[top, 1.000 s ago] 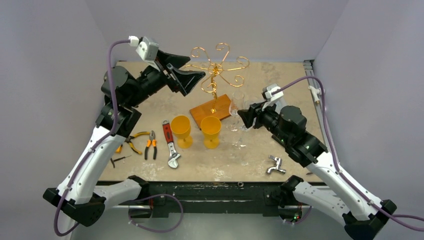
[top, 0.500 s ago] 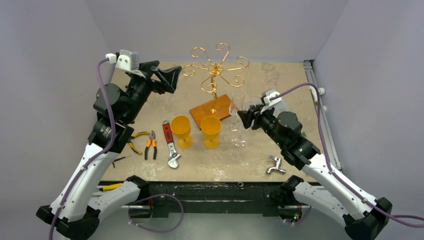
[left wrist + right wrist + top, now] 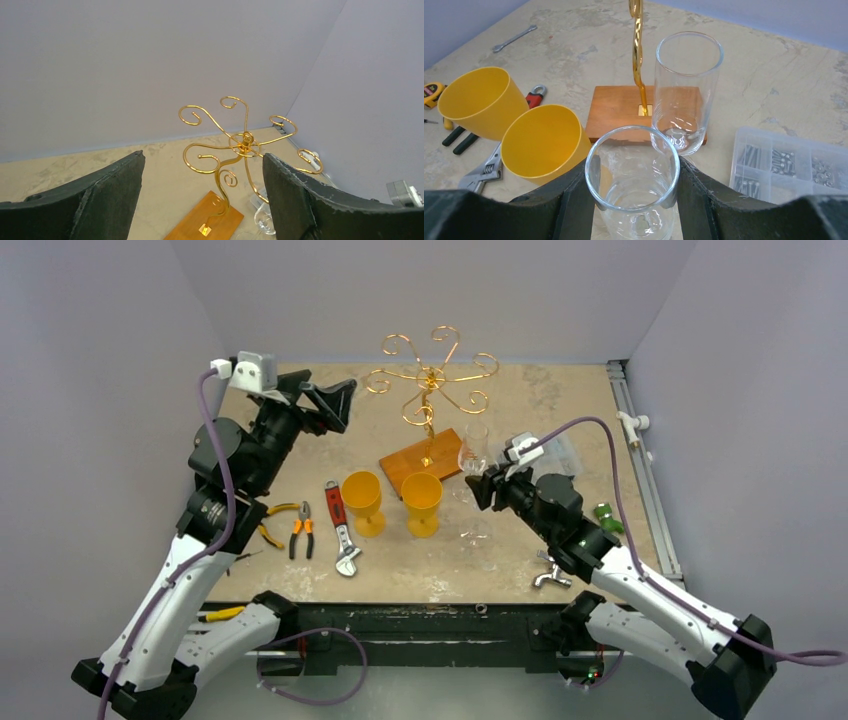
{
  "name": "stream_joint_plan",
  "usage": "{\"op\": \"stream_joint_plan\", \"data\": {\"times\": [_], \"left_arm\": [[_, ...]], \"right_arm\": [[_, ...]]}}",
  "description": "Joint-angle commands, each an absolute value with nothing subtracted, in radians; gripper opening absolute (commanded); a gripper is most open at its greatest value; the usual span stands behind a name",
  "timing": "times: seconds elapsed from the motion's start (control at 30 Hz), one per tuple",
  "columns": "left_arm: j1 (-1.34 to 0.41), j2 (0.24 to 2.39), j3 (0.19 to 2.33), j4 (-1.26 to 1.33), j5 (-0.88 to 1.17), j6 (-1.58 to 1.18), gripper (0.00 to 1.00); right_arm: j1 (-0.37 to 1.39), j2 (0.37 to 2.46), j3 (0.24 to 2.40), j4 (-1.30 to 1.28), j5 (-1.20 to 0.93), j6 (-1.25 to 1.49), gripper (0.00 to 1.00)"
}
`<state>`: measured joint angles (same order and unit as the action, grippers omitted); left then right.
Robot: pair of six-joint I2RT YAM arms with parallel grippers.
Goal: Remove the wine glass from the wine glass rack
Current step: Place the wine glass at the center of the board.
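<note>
The wine glass rack stands at the back middle, golden curled arms on a thin stem over an orange-brown wooden base; the left wrist view shows it too, with no glass hanging on the arms in view. My right gripper is shut on a clear wine glass, held upright near the base's right end. A second clear glass stands upright against the base. My left gripper is open and empty, raised left of the rack.
Two yellow goblets stand in front of the base. A red-handled wrench and pliers lie at left. A metal tap fitting and a green object lie at right. A clear screw box sits right of the glasses.
My left gripper has pulled back to the left, away from the rack's arms. My right arm has moved down with the glass between its fingers.
</note>
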<state>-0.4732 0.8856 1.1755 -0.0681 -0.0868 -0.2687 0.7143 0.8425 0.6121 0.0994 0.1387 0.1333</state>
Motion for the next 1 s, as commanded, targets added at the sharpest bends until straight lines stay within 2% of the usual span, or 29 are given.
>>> {"op": "stream_joint_plan", "data": {"times": [0.0,0.23,0.27,0.37,0.47,0.97], "left_arm": [[-0.469,0.870,1.170,-0.016,-0.095,-0.241,0.85],[-0.469,0.876,1.168,0.024,-0.092,-0.238,0.85],[-0.469,0.874,1.164,0.028,-0.091,-0.238,0.85],[-0.469,0.868,1.153,0.041,-0.094,-0.238,0.85],[-0.469,0.868,1.151,0.043,-0.097,-0.238,0.85],[-0.469,0.863,1.154,0.056,-0.095,-0.200,0.85]], "right_arm": [[0.734,0.831,0.586,0.258,0.188,0.112,0.00],[0.750,0.802,0.543,0.275,0.217,0.097,0.00],[0.751,0.795,0.538,0.267,0.207,0.094,0.17],[0.752,0.793,0.538,0.253,0.193,0.094,0.47],[0.752,0.792,0.542,0.239,0.179,0.099,0.58],[0.752,0.731,0.587,0.076,0.207,0.164,0.74]]}}
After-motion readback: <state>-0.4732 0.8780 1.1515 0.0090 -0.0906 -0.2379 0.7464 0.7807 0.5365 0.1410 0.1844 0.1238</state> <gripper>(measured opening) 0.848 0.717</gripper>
